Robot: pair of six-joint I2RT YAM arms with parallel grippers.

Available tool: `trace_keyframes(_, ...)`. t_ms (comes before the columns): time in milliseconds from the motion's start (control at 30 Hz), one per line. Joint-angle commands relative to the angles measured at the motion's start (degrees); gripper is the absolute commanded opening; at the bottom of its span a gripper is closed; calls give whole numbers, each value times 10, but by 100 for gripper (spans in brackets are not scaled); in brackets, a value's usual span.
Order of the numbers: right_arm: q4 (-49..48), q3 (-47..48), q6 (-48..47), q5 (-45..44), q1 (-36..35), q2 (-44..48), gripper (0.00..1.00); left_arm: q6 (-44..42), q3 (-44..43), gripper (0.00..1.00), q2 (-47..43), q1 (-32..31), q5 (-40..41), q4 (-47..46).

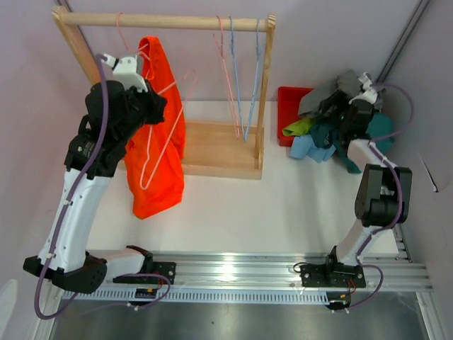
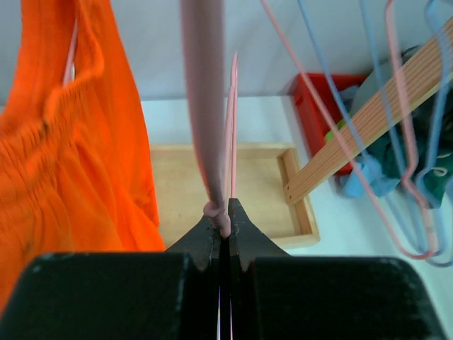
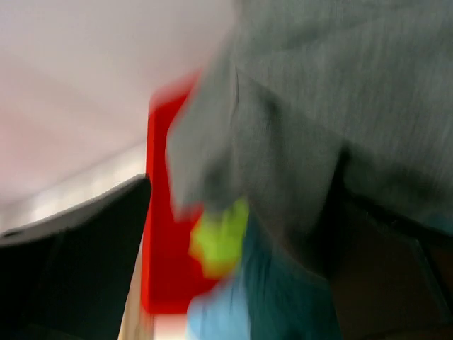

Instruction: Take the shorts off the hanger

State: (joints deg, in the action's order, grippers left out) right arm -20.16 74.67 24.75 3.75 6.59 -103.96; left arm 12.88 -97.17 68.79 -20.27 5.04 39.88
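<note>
The left jaws are pressed together on the thin wire of a pink hanger (image 2: pixel 232 127). The orange shorts (image 1: pixel 157 142) hang on another hanger, draped in front of the left side of the wooden rack (image 1: pixel 163 21). The right jaws, blurred in the wrist view, look spread, with the grey shorts (image 1: pixel 325 95) lying over them above the red tray (image 1: pixel 289 99); the lime pair (image 1: pixel 299 127), teal pair (image 1: pixel 329 134) and light blue pair (image 1: pixel 304 147) lie heaped there, spilling toward the tabletop (image 1: pixel 248 212).
</note>
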Motion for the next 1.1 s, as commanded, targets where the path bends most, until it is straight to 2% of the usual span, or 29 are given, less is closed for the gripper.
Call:
trace_keyframes(0,-83,-111,39,59,-35,154,99,-26,-117,0,52,-10,16,13)
trace_keyframes(33,-84,-163,40,61,-40,176,99,-26,-136,0,65,-11,13,14)
trace_keyframes(67,-81,-186,39,66,-46,197,99,-27,-194,0,81,-13,11,18)
trace_keyframes(100,-76,-209,36,68,-58,240,100,-27,-216,0,98,-13,9,27)
trace_keyframes(267,-39,-347,34,61,-88,376,99,-28,-398,0,236,-17,-3,42)
trace_keyframes(367,-19,-412,47,58,-92,466,99,-18,-449,0,297,-18,-18,24)
trace_keyframes(533,13,-460,47,65,-103,569,99,8,-452,0,347,-18,-39,-34)
trace_keyframes(733,49,-469,30,62,-110,594,99,26,-466,0,389,-23,-63,-42)
trace_keyframes(900,46,-476,38,65,-112,599,99,10,-418,0,349,-28,-53,-21)
trace_keyframes(1000,47,-478,42,64,-115,599,99,-3,-404,7,322,-28,-53,-2)
trace_keyframes(1067,50,-478,43,64,-118,599,99,-10,-406,25,313,-28,-53,16)
